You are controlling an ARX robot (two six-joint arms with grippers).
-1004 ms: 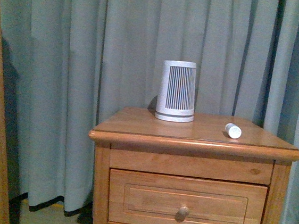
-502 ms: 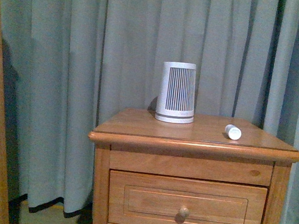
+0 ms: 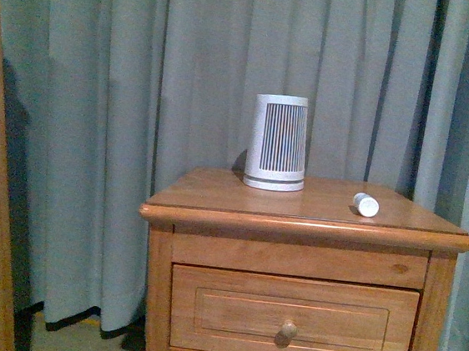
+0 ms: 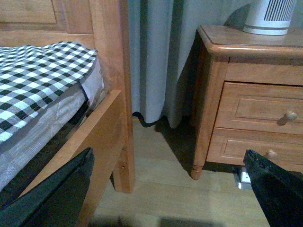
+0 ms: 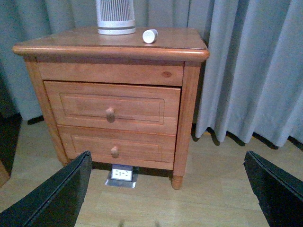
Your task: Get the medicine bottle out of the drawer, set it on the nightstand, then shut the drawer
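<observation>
Since the bottle (image 3: 366, 205) lies on its side at the right of the nightstand (image 3: 215, 197) surface, it looks light, hard, smooth and apt to roll; its body suits gripping. The drawer (image 3: 292, 318) sits closed. Both pincers (image 4: 170, 189) (image 5: 165, 189) gape wide, empty.

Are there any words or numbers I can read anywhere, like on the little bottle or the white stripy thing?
No readable text in any view.
Medicine bottle: plain white, no label showing.
White ribbed device: only dark slats, no writing.
Floor socket plate under the nightstand: dark marks, too small and blurred to read.
</observation>
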